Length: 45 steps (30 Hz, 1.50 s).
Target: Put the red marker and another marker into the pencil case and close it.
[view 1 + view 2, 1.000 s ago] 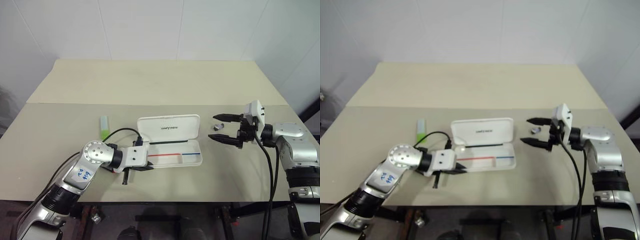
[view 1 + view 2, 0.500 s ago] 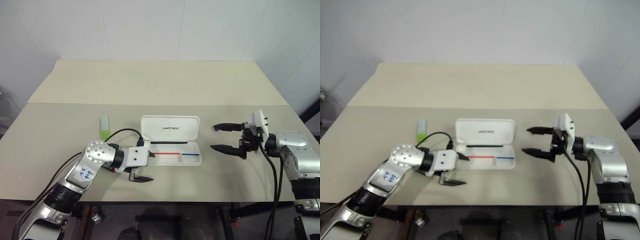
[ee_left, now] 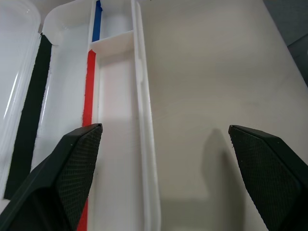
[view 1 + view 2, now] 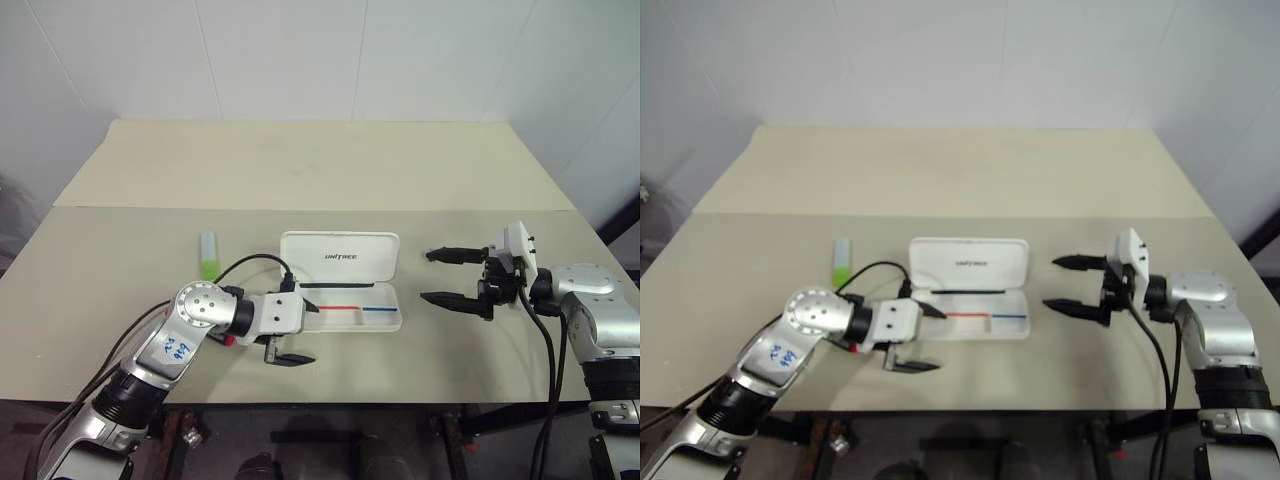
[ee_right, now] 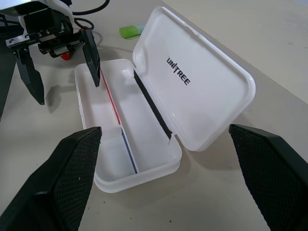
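Note:
The white pencil case (image 4: 345,262) lies open mid-table with its lid up; its tray (image 3: 144,120) shows a red and a blue stripe and no marker. The green highlighter (image 4: 209,257) lies on the table left of the case. A small red bit (image 4: 228,341) peeks from under my left wrist; it looks like the red marker's end, the rest hidden. My left gripper (image 4: 313,334) is open at the case's left end, one finger over the tray, the other over the table in front. My right gripper (image 4: 427,276) hangs open just right of the case, holding nothing.
A black cable (image 4: 250,265) loops from my left wrist between the highlighter and the case. The table (image 4: 300,170) stretches bare and wide behind the case. Its front edge runs close below my left gripper.
My left gripper has opened wide. The case, skewed before, now lies square to the table's front edge. My right gripper has drawn slightly back toward me, away from the case's right end.

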Tool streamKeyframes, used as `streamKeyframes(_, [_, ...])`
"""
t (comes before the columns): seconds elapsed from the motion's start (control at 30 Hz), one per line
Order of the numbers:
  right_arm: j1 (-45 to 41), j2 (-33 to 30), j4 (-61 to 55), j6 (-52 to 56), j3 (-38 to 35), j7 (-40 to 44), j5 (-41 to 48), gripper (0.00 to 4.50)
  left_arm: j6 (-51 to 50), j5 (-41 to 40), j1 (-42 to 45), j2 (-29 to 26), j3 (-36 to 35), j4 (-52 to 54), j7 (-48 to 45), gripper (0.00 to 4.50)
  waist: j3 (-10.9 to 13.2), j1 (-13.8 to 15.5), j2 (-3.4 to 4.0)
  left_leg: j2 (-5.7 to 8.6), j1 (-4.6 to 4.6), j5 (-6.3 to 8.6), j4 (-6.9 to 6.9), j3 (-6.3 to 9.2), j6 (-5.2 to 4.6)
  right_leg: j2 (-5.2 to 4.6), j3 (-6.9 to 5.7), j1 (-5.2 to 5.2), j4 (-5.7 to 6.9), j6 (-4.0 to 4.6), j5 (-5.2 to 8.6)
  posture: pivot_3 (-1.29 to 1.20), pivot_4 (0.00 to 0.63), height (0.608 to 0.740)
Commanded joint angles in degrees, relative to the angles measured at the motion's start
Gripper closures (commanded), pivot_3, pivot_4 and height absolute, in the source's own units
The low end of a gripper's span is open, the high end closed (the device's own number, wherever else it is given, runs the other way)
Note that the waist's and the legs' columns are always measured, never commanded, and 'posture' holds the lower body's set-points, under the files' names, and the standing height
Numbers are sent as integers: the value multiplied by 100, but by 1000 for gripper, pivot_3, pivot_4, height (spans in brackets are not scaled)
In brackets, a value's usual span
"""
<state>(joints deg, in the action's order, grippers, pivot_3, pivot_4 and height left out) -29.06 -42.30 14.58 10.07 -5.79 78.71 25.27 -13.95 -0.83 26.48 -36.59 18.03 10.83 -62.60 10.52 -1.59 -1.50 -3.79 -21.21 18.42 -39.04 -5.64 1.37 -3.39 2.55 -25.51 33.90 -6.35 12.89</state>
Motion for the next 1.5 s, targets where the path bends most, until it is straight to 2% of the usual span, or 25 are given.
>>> streamKeyframes(0.03, [-103,7,-138,-48,-50,0,67,0,-106,-98,-43,36,-48,384,86,31,0,0,0,0,0,0,0,0,0,0,0,0,0,0,0,0,150,740])
streamKeyframes(0.33, [-57,63,-313,4,44,169,190,0,-438,-177,-189,118,-146,863,403,31,0,-1,0,1,0,0,0,0,0,0,2,0,0,0,0,0,150,740])
streamKeyframes(0.47, [72,87,-557,99,103,250,266,0,-627,-154,-132,312,-437,967,960,31,0,1,0,0,0,0,0,1,0,0,2,0,1,0,0,0,150,740])
streamKeyframes(0.63, [204,128,-748,215,111,236,313,0,-1339,-162,-115,717,-932,1411,1886,31,0,3,0,2,-1,-1,-1,7,-2,1,3,1,3,-3,-2,0,150,740])
streamKeyframes(0.87, [-25,132,-478,189,193,353,238,0,-2801,-188,-742,797,-1473,2636,2730,31,0,-16,-1,2,2,-1,2,9,-1,3,4,3,2,-4,-2,0,150,740])
streamKeyframes(1.03, [-381,151,-38,36,343,550,112,0,-3169,-545,-1349,-127,-1869,3294,2191,31,1,-21,-3,1,7,-5,2,14,3,6,5,3,8,-1,-1,0,150,740])
streamKeyframes(1.23, [-750,270,436,-160,494,726,-37,0,-2816,-1542,-2495,-1474,-3665,3525,606,31,3,-38,-5,-1,7,-5,6,13,4,4,2,2,3,67,37,0,150,740])
streamKeyframes(1.33, [-863,337,610,-252,551,771,-83,0,-2402,-1824,-3121,-1846,-4382,3236,-145,31,3,-38,-6,-1,6,-3,7,8,4,0,0,2,-2,83,46,0,150,740])
streamKeyframes(1.5, [-955,437,736,-316,584,804,-150,0,-1587,-1921,-3397,-2212,-4848,2223,-837,31,3,-10,-5,0,7,-2,6,7,4,-4,-6,1,-5,91,51,0,150,740])
